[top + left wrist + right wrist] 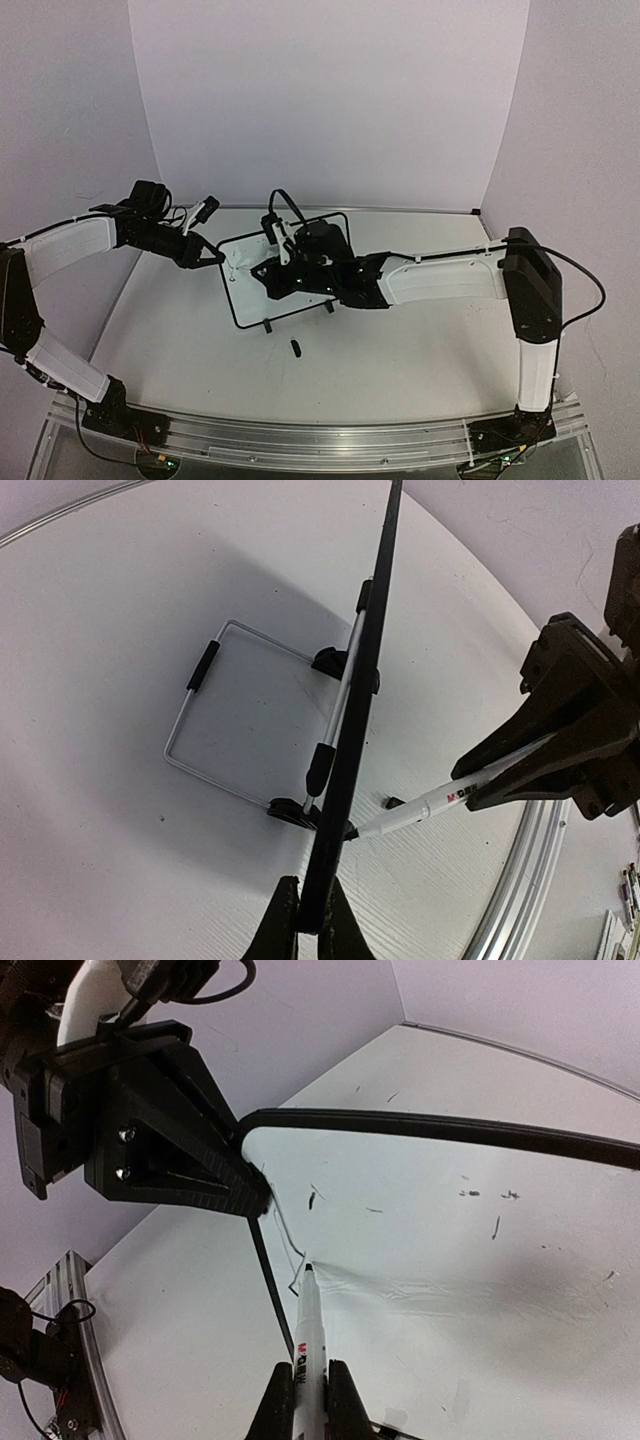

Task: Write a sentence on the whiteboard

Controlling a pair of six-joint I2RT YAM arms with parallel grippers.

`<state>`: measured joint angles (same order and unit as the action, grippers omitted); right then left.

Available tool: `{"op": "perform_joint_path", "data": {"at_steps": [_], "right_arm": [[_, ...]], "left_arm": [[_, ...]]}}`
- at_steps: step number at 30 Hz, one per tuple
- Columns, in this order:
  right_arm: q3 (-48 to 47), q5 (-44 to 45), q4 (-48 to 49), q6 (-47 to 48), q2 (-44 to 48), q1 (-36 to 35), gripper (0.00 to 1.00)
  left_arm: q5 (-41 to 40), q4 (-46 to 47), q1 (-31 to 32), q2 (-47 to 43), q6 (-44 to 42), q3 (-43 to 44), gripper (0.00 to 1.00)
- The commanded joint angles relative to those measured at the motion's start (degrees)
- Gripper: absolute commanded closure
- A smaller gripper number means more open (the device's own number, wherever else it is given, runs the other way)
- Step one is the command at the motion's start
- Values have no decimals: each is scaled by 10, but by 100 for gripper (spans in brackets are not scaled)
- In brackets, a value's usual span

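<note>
From above, the whiteboard point(245, 292) stands tilted on its feet in the far half of the worktop point(200, 345), a little left of centre. The left gripper point(222, 257) meets it at its left edge and the right gripper point(270, 277) reaches across its face from the right. That split looks deliberate, with one arm bracing the board so the other can press on it without tipping it. A small black piece point(296, 347), probably the pen's cap, lies in front of the board toward the near edge.

The left wrist camera looks along the whiteboard point(365, 670) edge-on. The left gripper point(305, 922) is pinched tight on the frame, one finger on each side. Behind the board a wire stand point(203, 665) props it up. The marker point(420, 805) comes in from the front at a slant, clamped in the right gripper point(505, 775), with its tip at the board's face.

From the right wrist, the right gripper point(303, 1400) is closed on the marker point(308, 1330), which points straight ahead so that wrist motion carries to the tip. The tip rests on the whiteboard point(450, 1260) near its left edge, just below the left gripper point(252, 1192) at the upper corner. A thin dark line point(285, 1245) beside the tip may be a first stroke. No words of the sentence are readable yet, so I judge the writing barely begun.
</note>
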<state>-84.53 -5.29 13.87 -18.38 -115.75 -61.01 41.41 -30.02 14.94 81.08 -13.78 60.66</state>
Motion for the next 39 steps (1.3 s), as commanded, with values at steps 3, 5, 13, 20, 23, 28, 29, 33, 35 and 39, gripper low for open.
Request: {"op": "perform_joint_path", "data": {"at_steps": [3, 5, 13, 20, 23, 28, 29, 33, 35, 39], "right_arm": [[18, 5, 53, -11, 59, 2, 100], [13, 5, 55, -10, 56, 3, 100], [-12, 6, 55, -12, 31, 3, 100], [-30, -1, 53, -15, 12, 9, 100], [-39, -5, 49, -20, 1, 12, 100], [-43, -4, 41, -29, -10, 14, 100], [-41, -2, 40, -30, -10, 14, 100], [-31, 6, 39, -30, -7, 15, 100], [-28, 8, 37, -30, -6, 15, 100], [-28, 4, 32, -32, -10, 15, 100]], "left_arm": [[-46, 0, -4, -9, -5, 3, 100], [-46, 0, -4, -9, -5, 3, 100], [-48, 0, -4, -11, -5, 3, 100], [-47, 0, -4, -11, -4, 3, 100], [-48, 1, -4, -12, -4, 3, 100], [-50, 0, -4, -11, -4, 3, 100], [-50, 0, -4, -11, -4, 3, 100], [-51, 1, -4, -11, -4, 4, 100], [-51, 0, -4, -11, -5, 4, 100], [-52, 0, -4, -10, -5, 4, 100]]}}
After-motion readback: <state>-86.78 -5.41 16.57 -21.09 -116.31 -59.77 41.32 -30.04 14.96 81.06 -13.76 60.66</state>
